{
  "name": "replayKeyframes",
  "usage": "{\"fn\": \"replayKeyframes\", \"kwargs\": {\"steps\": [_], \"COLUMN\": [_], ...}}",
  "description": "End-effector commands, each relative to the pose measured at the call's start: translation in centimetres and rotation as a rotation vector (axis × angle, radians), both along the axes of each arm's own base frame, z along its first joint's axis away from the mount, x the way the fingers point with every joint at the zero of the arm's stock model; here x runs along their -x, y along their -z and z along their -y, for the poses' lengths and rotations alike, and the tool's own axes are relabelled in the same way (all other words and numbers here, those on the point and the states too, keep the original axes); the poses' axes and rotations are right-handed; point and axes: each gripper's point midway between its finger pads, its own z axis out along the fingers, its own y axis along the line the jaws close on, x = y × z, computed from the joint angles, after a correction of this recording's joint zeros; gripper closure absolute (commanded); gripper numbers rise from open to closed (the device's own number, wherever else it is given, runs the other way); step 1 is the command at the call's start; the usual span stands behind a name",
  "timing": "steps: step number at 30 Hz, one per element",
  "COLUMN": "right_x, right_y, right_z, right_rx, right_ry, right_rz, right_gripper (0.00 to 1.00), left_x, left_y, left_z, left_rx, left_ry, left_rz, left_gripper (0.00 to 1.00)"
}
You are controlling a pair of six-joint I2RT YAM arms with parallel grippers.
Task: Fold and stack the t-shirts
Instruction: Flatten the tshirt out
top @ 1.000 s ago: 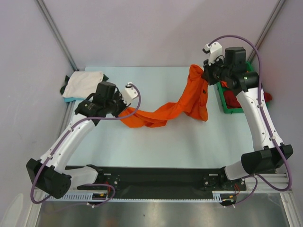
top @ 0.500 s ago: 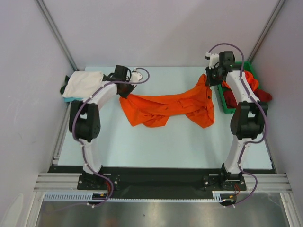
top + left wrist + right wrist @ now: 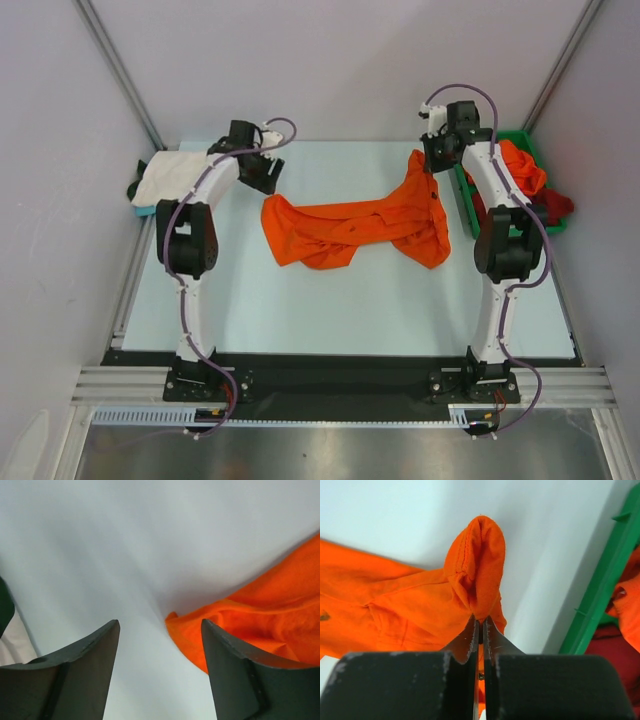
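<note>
Your R hand (image 3: 481, 617) was clenched on a fold of the orange shirt (image 3: 350, 228). Its fingers were pressed together w/ the cloth pinched betw. the tips. A hemmed loop of fabric stood up just past them. In the top view the R hand (image 3: 432, 160) sat at the far R of the tabletop (image 3: 330, 300), just beside the green bin (image 3: 463, 205). The shirt's R end was drawn up to it.

The rest of the orange shirt lay bunched & wrinkled across the middle of the tabletop, stretched L to R, not flat and not folded.

Your L hand (image 3: 160, 625) was released: fingers spread wide, the orange shirt's L corner betw. the tips. In the wrist view the shirt's L edge showed near the R finger, partly hidden behind it. Couldn't tell if it touched. From above the L hand (image 3: 262, 172) was at the far L, near the shirt's L end.

A white shirt (image 3: 177, 176) lay at the far L edge of the tabletop, on top of sth dark, close to the L arm and well apart from the orange shirt.

Inside the green bin sat a second orange shirt (image 3: 520, 165), heaped. A dark red shirt (image 3: 556, 207) was bunched at the bin's R side. Your R wrist view also caught the bin wall w/ bits of both.
</note>
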Motion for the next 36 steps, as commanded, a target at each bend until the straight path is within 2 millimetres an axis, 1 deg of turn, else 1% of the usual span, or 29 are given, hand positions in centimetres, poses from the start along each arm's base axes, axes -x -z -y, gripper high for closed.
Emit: {"fn": "replayKeyframes", "kwargs": {"steps": [1,2,3,4,5,6,8,9,12,15,19,22,28,31,33,36], "right_x": [-0.6,-0.6,-0.5,-0.4,-0.3,-0.2,-0.1,0.1,0.3,0.4,0.5,0.6,0.9,0.9,0.9,0.9], "right_y": [-1.3,-1.4,-1.3,-1.5,-1.6,-1.7,-1.9,-2.0,-2.2,-2.3,-2.2,-2.3,-2.2,-2.0,-2.1,-2.1], "right_z": [-1.9,-2.2,-2.8,-3.1,-3.4,-3.9,-4.3,-4.8,-5.4,-5.6,-6.0,-6.2,-6.6,-6.7,-6.9,-7.2], "right_rx": [0.024,0.029,0.033,0.039,0.046,0.052,0.061,0.065,0.081,0.092,0.109,0.124,0.139,0.142,0.146,0.151], "right_ry": [-0.046,-0.053,-0.063,-0.071,-0.077,-0.09,-0.098,-0.107,-0.12,-0.124,-0.132,-0.133,-0.142,-0.144,-0.148,-0.153], "right_rz": [0.056,0.059,0.059,0.063,0.067,0.069,0.073,0.074,0.08,0.085,0.088,0.094,0.094,0.093,0.096,0.099], "right_gripper": [1.0,1.0,1.0,1.0,1.0,1.0,1.0,1.0,1.0,1.0,1.0,1.0,1.0,1.0,1.0,1.0], "left_x": [-0.5,-0.1,-0.1,0.1,0.5,1.0,1.6,1.7,2.0,1.9,2.0,1.9,0.8,0.5,0.5,0.4], "left_y": [-0.3,0.7,0.7,0.9,0.8,1.4,1.6,2.1,2.9,3.0,4.6,5.1,5.0,5.3,5.6,6.1], "left_z": [-1.8,-1.9,-2.5,-2.5,-1.8,-1.9,-1.2,-1.2,-0.7,-0.1,0.1,0.1,-0.1,-0.1,0.2,0.5], "left_rx": [0.193,0.226,0.262,0.28,0.328,0.36,0.437,0.452,0.482,0.52,0.535,0.534,0.519,0.508,0.505,0.505], "left_ry": [-0.063,-0.074,-0.077,-0.072,-0.047,-0.047,-0.034,-0.039,-0.03,-0.019,-0.03,-0.032,-0.021,-0.024,-0.016,-0.012], "left_rz": [-0.107,-0.162,-0.169,-0.179,-0.198,-0.235,-0.271,-0.288,-0.317,-0.331,-0.365,-0.365,-0.33,-0.324,-0.328,-0.332], "left_gripper": [0.3,0.32,0.34,0.35,0.37,0.38,0.4,0.41,0.43,0.44,0.47,0.49,0.47,0.49,0.53,0.54]}}
